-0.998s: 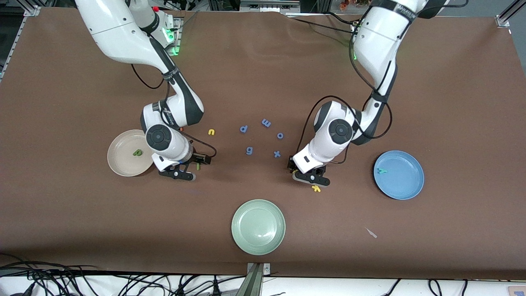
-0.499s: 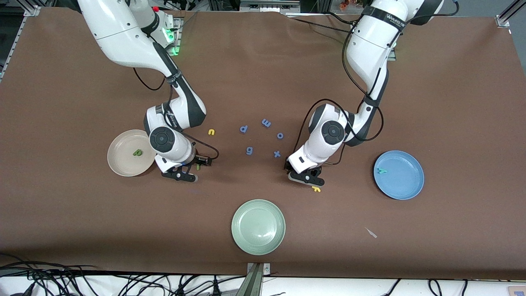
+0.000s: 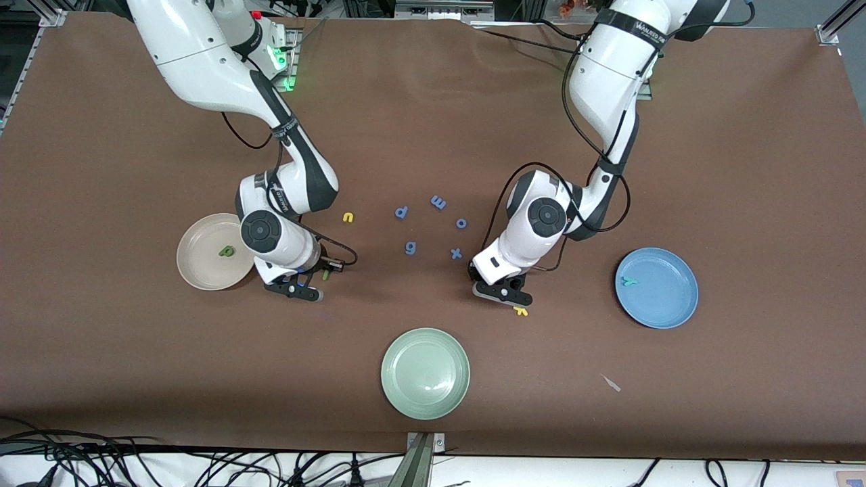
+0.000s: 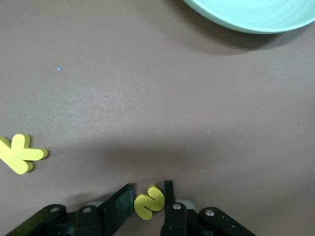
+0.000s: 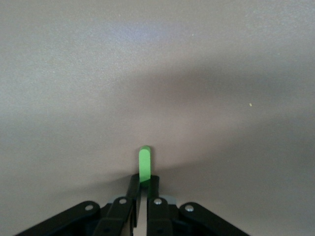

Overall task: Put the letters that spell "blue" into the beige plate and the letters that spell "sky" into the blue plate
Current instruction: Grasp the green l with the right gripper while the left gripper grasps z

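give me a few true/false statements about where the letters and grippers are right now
1. The left gripper is shut on the yellow s. True.
2. The right gripper holds the yellow u. False: it is shut on the green l; the yellow u lies on the table.
3. The dark green b is in the beige plate. True.
4. The teal y is in the pale green plate. False: it is in the blue plate.
5. The yellow k is in a plate. False: it lies on the table.

In the left wrist view the pale green plate [image 4: 256,14] is cut off by the picture's edge. In the front view, the green l [image 3: 326,274] is mostly hidden under the right arm's wrist.
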You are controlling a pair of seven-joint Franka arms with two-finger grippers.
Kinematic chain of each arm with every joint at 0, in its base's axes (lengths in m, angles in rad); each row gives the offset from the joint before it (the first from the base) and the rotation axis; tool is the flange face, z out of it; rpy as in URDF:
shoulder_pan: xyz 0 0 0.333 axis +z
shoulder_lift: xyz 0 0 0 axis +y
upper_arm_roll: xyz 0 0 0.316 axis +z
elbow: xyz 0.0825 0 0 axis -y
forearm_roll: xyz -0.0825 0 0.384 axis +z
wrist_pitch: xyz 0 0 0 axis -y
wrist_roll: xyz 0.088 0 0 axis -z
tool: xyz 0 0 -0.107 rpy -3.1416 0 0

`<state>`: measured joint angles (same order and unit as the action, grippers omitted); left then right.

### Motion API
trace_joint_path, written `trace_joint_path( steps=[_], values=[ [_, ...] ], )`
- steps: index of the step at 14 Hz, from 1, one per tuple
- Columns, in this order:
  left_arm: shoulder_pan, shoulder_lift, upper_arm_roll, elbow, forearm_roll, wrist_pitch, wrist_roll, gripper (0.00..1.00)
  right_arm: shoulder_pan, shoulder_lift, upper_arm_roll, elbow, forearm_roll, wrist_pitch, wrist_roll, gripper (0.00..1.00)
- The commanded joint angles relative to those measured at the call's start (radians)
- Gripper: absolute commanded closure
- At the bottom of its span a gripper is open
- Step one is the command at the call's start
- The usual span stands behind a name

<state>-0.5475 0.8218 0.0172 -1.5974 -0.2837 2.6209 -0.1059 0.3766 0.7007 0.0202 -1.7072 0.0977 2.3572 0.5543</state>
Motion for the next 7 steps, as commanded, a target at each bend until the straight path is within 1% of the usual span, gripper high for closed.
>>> trace_joint_path(
  steps=[1,2,4,5,6,7],
  values=[
    [-0.011,0.002,0.020,0.011,-0.017,-0.010,0.006,0.98,-0.010,0.008,0.000,0.053,0.016,-0.022,-0.014,1.00],
    [-0.002,-0.027,0.027,0.005,-0.011,-0.022,0.011,0.98,-0.012,0.003,-0.003,0.055,0.013,-0.042,-0.020,1.00],
    [0.071,-0.110,0.029,-0.031,0.017,-0.137,0.017,0.95,-0.018,-0.019,-0.009,0.055,-0.003,-0.084,-0.049,1.00],
    [0.116,-0.160,0.024,-0.064,0.046,-0.200,0.022,0.94,-0.021,-0.036,-0.023,0.054,-0.004,-0.122,-0.094,1.00],
    [0.165,-0.206,0.021,-0.094,0.081,-0.252,0.058,0.94,-0.021,-0.062,-0.052,0.047,-0.006,-0.175,-0.155,1.00],
    [0.223,-0.245,0.009,-0.114,0.096,-0.298,0.137,0.94,-0.021,-0.087,-0.081,0.040,-0.004,-0.228,-0.230,1.00]
  ],
)
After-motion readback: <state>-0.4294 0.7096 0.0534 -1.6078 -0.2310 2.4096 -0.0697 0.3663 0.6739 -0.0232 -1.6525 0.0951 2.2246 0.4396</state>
